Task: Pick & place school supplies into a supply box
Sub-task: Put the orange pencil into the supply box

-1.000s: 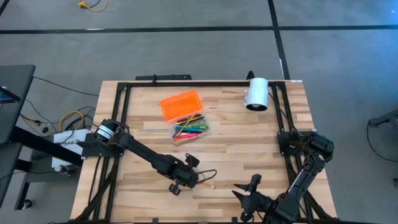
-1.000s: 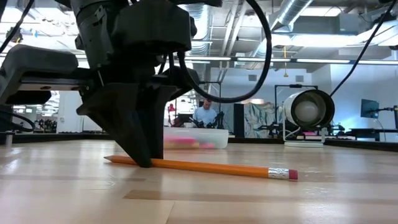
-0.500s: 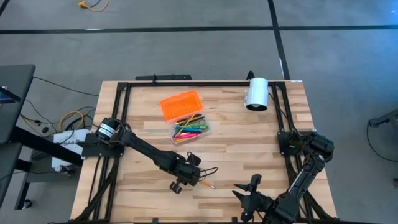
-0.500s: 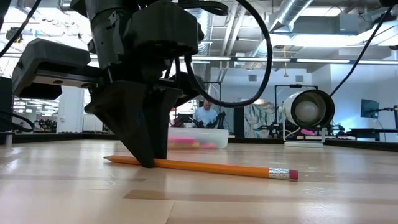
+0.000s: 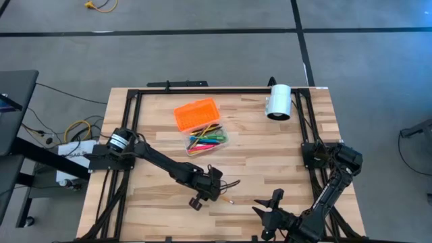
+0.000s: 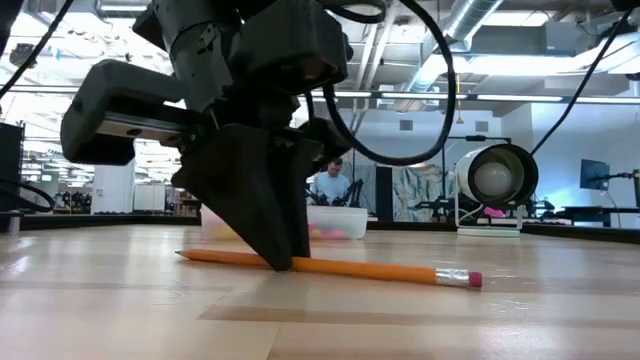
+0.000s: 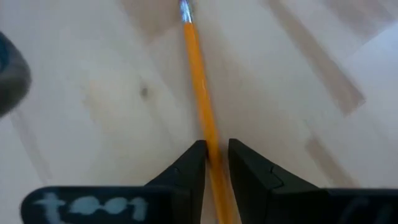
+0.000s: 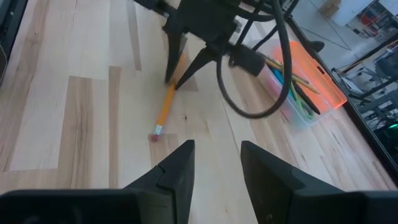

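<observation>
Orange-yellow and pink-tipped, the pencil lay flat on the wooden table near its front edge, and the left gripper slanted down over it, fingers on either side of the shaft with the tips at the board. The wrist view showed the pencil running between the two dark fingers, with a gap beside it. The fingers sat toward the pointed end, leaving the long eraser end sticking out to one side.

An off-centre hold looked like the main risk: on lifting, the heavy end could droop and swing, or the round shaft could roll out of so narrow a pinch. If the fingertips were pressed hard on the wood, a drag could also scrape or skid the pencil sideways.

Off to the right at the front edge the right gripper waited, fingers spread and holding nothing, pointed toward the work.

Further back, about mid-table, the supply box lay open with its orange lid folded out behind and several coloured pens and pencils already inside. A tilted pencil could catch the rim or land across the others. Beyond that, at the far right corner, lay a white cylinder
</observation>
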